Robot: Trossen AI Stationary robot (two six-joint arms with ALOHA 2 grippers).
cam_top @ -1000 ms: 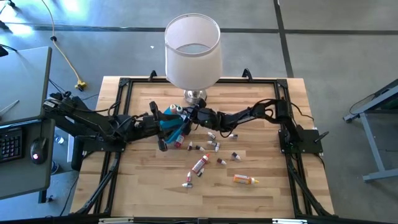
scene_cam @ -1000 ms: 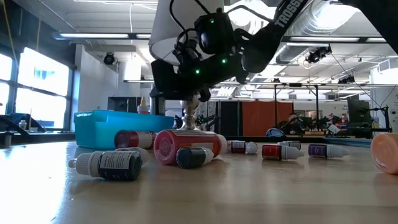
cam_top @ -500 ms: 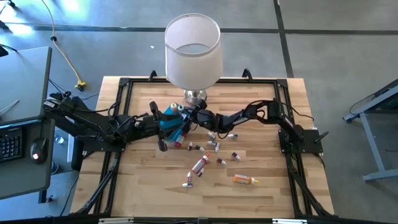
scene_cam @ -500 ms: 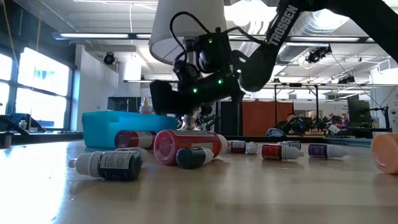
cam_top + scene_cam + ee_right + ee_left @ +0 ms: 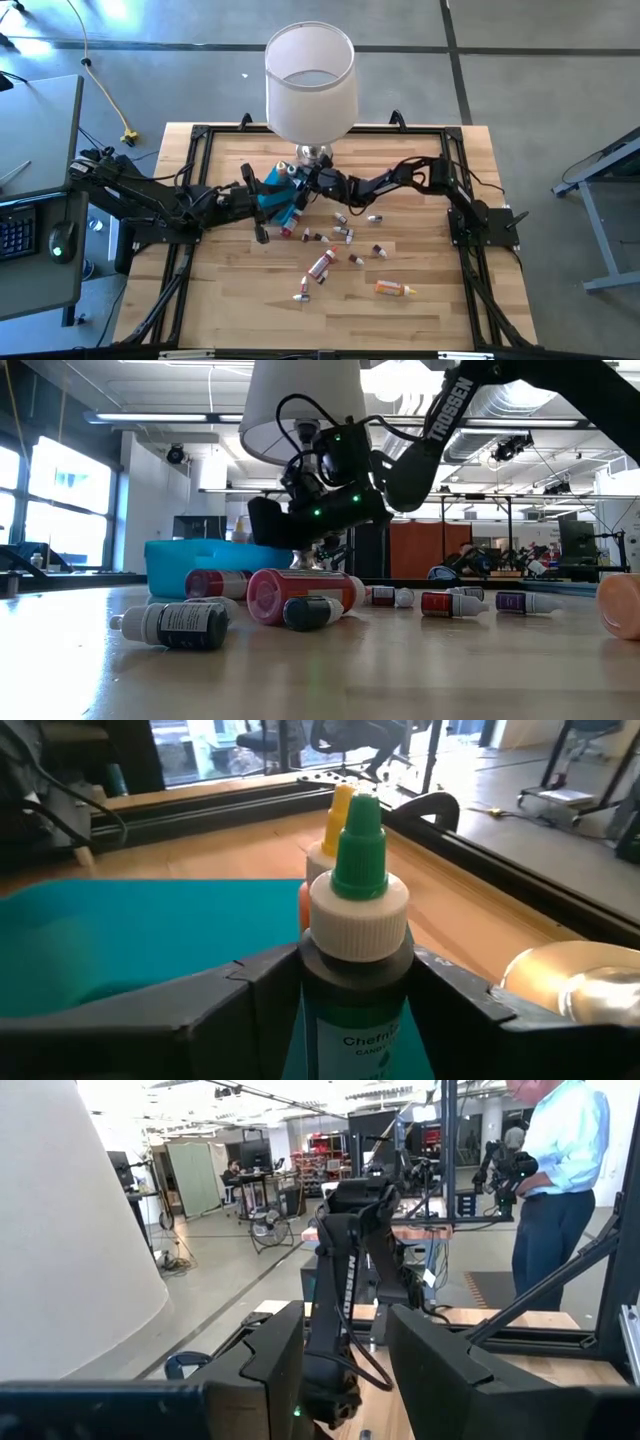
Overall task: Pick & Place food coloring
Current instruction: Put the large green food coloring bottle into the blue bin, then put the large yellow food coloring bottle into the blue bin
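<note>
My right gripper (image 5: 350,1010) (image 5: 303,183) reaches in from the table's right and is shut on a dark green food coloring bottle (image 5: 355,920) with a white collar and green tip. It is low over the blue tray (image 5: 277,197) (image 5: 200,565). An orange bottle with a yellow tip (image 5: 335,830) stands upright in the tray. My left gripper (image 5: 266,204) (image 5: 345,1360) is raised high above the table. Several more bottles lie on their sides on the table, among them a red one (image 5: 321,263) and an orange one (image 5: 393,289). My right gripper pinches the green bottle's body just under its white collar (image 5: 355,975), one finger on each side. The bottle stands upright in the hold, tip up, its lower part down in the tray. My left gripper holds nothing.
A table lamp with a tall white shade (image 5: 310,75) stands by its metal base (image 5: 314,153) just beyond the tray, close to both grippers. A black frame rail (image 5: 190,190) runs round the table. Bare wood lies toward the near edge (image 5: 330,325). A person stands beyond the table (image 5: 565,1170).
My right gripper, still shut on the green bottle, has moved a little toward the far edge and sunk slightly over the tray. In the low view the blue tray has shifted a little toward the table's right.
</note>
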